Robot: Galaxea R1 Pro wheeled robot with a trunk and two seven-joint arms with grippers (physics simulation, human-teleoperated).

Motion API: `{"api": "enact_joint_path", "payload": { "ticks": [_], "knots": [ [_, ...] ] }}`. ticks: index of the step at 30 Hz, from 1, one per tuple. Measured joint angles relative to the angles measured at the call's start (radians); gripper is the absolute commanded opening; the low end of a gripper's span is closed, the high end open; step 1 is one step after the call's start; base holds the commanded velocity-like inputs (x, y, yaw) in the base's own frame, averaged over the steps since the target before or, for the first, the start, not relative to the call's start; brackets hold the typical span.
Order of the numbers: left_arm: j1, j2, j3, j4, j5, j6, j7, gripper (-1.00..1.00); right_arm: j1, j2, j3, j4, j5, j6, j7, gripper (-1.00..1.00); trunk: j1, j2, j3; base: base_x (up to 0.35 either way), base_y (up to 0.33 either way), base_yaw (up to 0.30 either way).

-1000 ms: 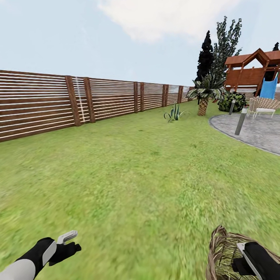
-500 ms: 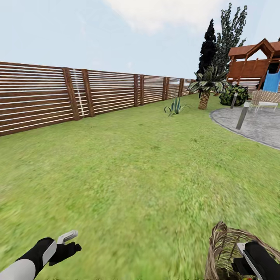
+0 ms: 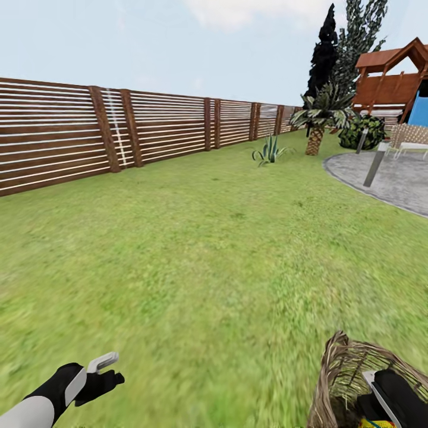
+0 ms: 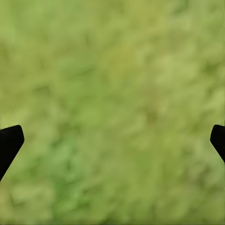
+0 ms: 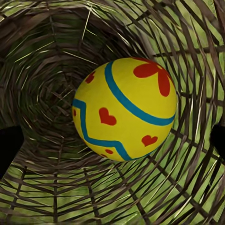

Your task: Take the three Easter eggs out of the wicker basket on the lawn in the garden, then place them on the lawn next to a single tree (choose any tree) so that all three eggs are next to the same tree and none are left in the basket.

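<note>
Right gripper (image 3: 380,410) inside wicker basket (image 3: 333,374) rim

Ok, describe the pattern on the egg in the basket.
Yellow Easter egg with blue bands, red hearts and a red flower; clearest in the right wrist view.

We're seeing the wicker basket (image 3: 348,380) getting cut off at the frame's corner, the right gripper (image 3: 389,398) covering most of its inside.

A wicker basket (image 3: 348,380) sits on the lawn (image 3: 208,267) at the near right, with an Easter egg (image 5: 124,108) inside it. A fence (image 3: 119,137) borders the lawn's left edge; a patio (image 3: 392,181) lies far right, trees (image 3: 345,53) behind it.
</note>
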Motion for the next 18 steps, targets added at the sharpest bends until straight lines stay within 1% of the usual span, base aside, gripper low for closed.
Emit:
{"api": "enact_joint_path", "payload": {
  "ticks": [3,10,13,18],
  "knots": [
    [0.000,0.000,0.000,0.000,0.000,0.000,0.000,1.00,0.000,0.000,0.001,0.000,0.000,0.000,0.000,1.00,0.001,-0.001,-0.012,0.000,0.000,0.000],
    [0.000,0.000,0.000,0.000,0.000,0.000,-0.002,1.00,0.000,0.001,0.001,0.000,0.000,0.000,0.000,1.00,0.001,-0.001,-0.012,0.001,-0.008,0.000],
    [0.000,0.000,-0.001,0.000,0.001,-0.001,-0.002,1.00,0.000,0.001,0.001,0.000,0.000,0.001,0.000,1.00,0.001,-0.001,-0.012,0.043,-0.192,0.000],
    [0.000,0.000,-0.001,0.000,0.001,-0.001,-0.001,1.00,0.000,0.001,0.001,-0.001,0.000,0.001,0.000,1.00,0.001,-0.001,-0.012,0.084,-0.260,0.000]
  ]
}}
